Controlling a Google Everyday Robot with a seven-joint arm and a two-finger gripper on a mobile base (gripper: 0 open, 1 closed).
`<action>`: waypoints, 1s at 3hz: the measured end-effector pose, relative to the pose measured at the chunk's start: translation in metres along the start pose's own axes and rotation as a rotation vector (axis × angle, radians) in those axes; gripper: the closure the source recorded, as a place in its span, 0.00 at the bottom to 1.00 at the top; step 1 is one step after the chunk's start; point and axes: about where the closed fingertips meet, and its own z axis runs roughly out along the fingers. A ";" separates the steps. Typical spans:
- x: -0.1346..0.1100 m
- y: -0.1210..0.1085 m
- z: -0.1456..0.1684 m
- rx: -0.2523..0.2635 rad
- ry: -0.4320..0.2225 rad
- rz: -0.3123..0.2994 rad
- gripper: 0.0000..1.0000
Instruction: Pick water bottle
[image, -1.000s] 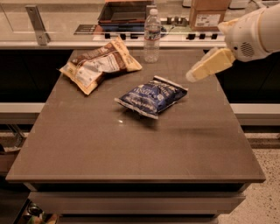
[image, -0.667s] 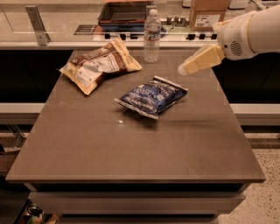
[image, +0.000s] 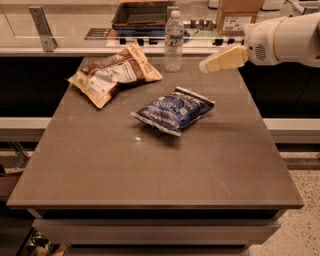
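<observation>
The water bottle (image: 173, 41) stands upright at the far edge of the brown table (image: 150, 170), clear with a white cap and a pale label band. My gripper (image: 206, 65) reaches in from the right on a white arm, its cream-coloured tip in the air to the right of the bottle at about mid-bottle height, apart from it. Nothing shows in the gripper.
A brown-and-tan snack bag (image: 114, 74) lies at the far left of the table. A blue snack bag (image: 173, 110) lies near the middle, in front of the bottle. Behind the table runs a counter with a dark tray (image: 142, 14) and a cardboard box (image: 237, 15).
My gripper has moved left and farther back, from over the table's right side toward the bottle. The bottle and both bags have not moved.
</observation>
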 end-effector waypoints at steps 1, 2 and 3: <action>0.000 0.000 0.000 0.000 0.000 0.000 0.00; -0.004 -0.003 0.003 0.028 0.006 0.009 0.00; -0.011 -0.010 0.027 0.041 -0.014 0.015 0.00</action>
